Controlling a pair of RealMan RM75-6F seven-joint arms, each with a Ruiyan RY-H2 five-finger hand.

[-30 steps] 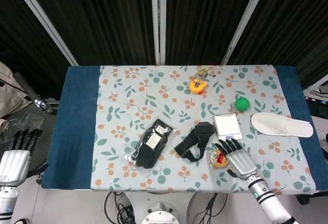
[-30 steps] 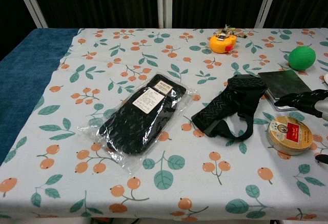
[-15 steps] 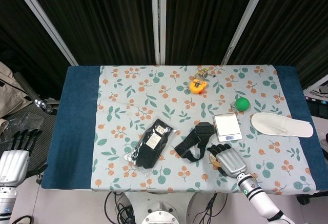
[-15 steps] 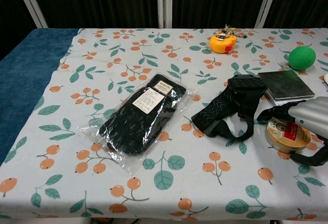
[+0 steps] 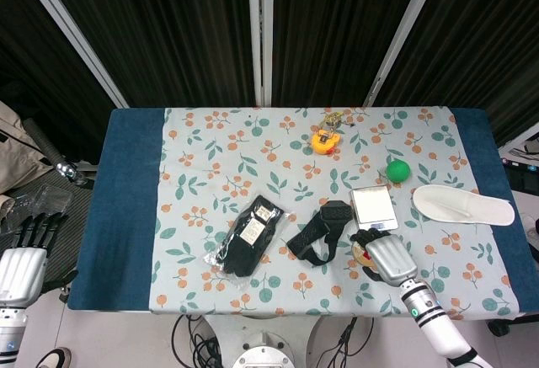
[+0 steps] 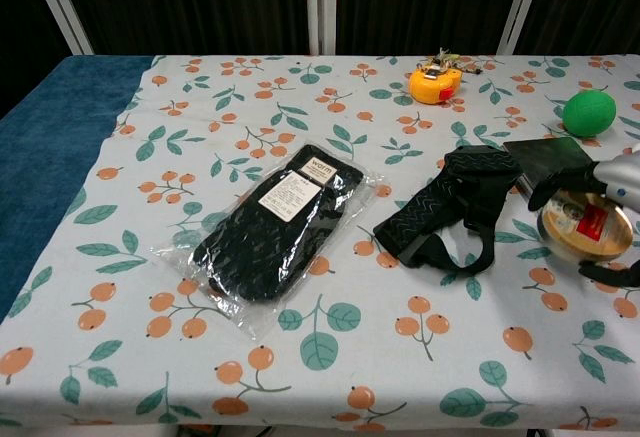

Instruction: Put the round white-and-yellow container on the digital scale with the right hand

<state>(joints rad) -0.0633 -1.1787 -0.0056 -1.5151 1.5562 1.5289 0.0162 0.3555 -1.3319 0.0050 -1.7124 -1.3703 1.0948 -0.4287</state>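
The round white-and-yellow container [image 6: 584, 228], with a red label on its lid, is gripped by my right hand [image 6: 612, 179]. Dark fingers [image 6: 556, 183] curl over its far rim and the thumb sits under its near edge. It is tilted and looks raised off the cloth, right at the near edge of the digital scale [image 6: 548, 157]. From the head view, my right hand [image 5: 387, 257] covers most of the container [image 5: 362, 255], just below the scale [image 5: 374, 206]. My left hand [image 5: 22, 260] hangs off the table's left side, fingers apart and holding nothing.
A black strap [image 5: 318, 230] lies just left of the container and touches the scale's corner. A bagged pair of black socks [image 5: 251, 233] is further left. A green ball [image 5: 397, 170], a white slipper [image 5: 461, 205] and an orange tape measure [image 5: 324, 141] lie beyond.
My right hand closed around the container, then lifted and tilted it toward the scale. The left hand stayed where it was.
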